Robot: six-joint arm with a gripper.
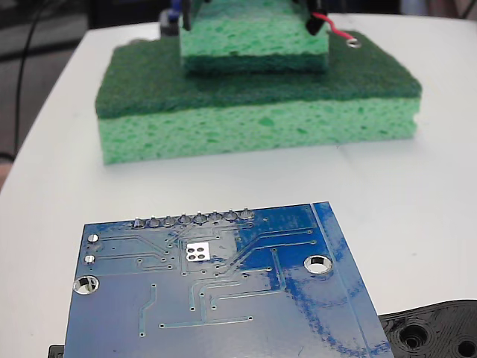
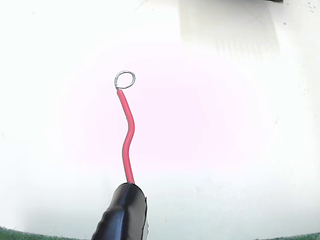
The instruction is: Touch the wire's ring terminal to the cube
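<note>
The red wire (image 2: 127,140) runs up from its black sleeve (image 2: 122,212) at the bottom of the wrist view. Its silver ring terminal (image 2: 125,79) hangs over bare white table and touches nothing. In the fixed view the wire (image 1: 335,28) leaves a dark piece of my gripper (image 1: 313,11) at the top edge. There the ring terminal (image 1: 354,42) sits by the far right corner of the dark green pad. The fingers are cut off by the frame. No clear cube shows; a faint shadow lies ahead of the ring.
A large green sponge (image 1: 257,130) with a dark scouring top carries a smaller green sponge (image 1: 253,37). Another dark piece (image 1: 185,15) stands at that sponge's left. A blue circuit board (image 1: 216,298) fills the foreground beside a black plastic part (image 1: 436,332).
</note>
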